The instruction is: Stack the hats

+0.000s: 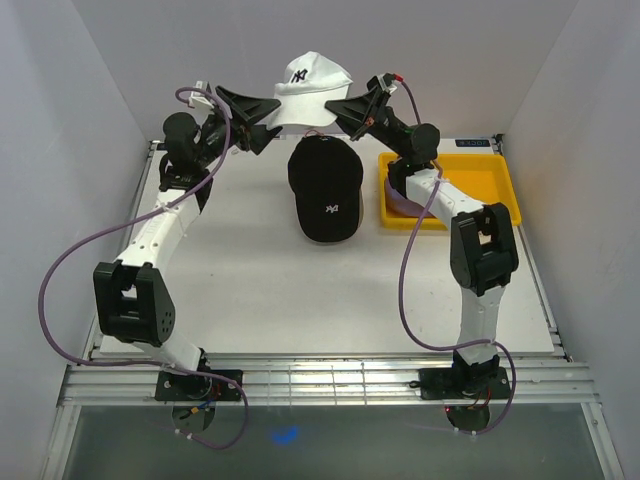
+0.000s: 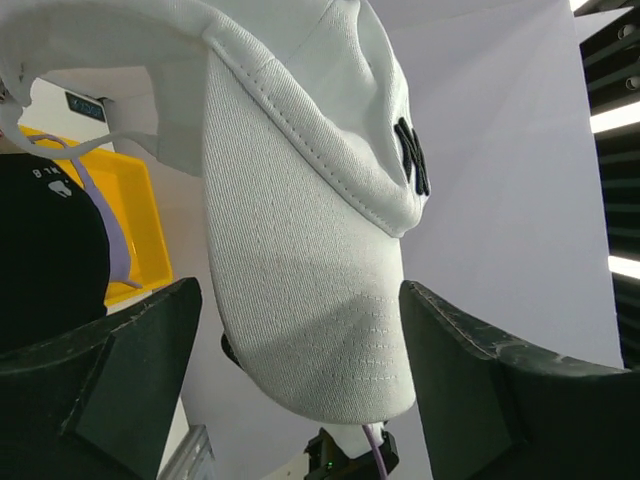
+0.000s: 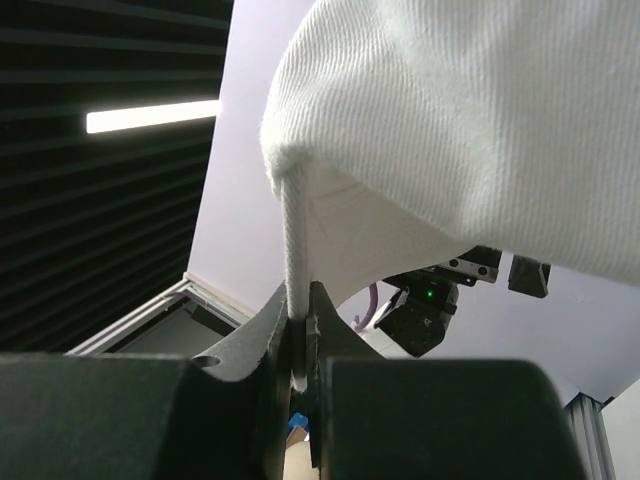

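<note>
Fabric at the white cap's (image 1: 308, 85) rim is pinched in the right hand (image 3: 300, 325), holding it above the black cap (image 1: 325, 187) for stacking; the left hand (image 1: 272, 120) stands wide around its brim.

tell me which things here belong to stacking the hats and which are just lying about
Part of the job:
- white cap, pinched by the right claw, its brim between the fingers of the open left claw
- black cap, on the table
- purple cap, mostly hidden by the right arm, seemingly in the yellow tray

Just lying about:
- the yellow tray itself
</note>
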Action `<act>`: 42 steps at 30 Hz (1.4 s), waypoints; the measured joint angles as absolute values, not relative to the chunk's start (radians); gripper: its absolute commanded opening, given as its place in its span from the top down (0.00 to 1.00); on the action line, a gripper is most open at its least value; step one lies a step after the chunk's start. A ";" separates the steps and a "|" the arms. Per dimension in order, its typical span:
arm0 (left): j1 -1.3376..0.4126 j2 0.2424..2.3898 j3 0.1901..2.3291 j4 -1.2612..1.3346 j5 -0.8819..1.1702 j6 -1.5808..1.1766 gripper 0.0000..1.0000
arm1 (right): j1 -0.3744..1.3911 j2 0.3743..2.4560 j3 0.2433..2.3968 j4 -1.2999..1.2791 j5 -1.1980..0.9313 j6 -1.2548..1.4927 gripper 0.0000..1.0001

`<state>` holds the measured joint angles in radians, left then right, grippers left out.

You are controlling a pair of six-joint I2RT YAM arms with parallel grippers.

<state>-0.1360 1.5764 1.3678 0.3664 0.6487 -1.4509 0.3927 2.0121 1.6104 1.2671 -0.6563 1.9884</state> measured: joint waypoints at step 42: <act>-0.235 1.908 1.546 0.499 0.634 -1.513 0.88 | 0.197 2.247 1.694 1.333 -0.824 2.016 0.87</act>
<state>-0.2348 1.9079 1.5459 0.4992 0.6342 -1.5131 0.1970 2.2475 1.6939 1.3334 -0.8238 2.0163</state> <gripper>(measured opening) 0.249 0.136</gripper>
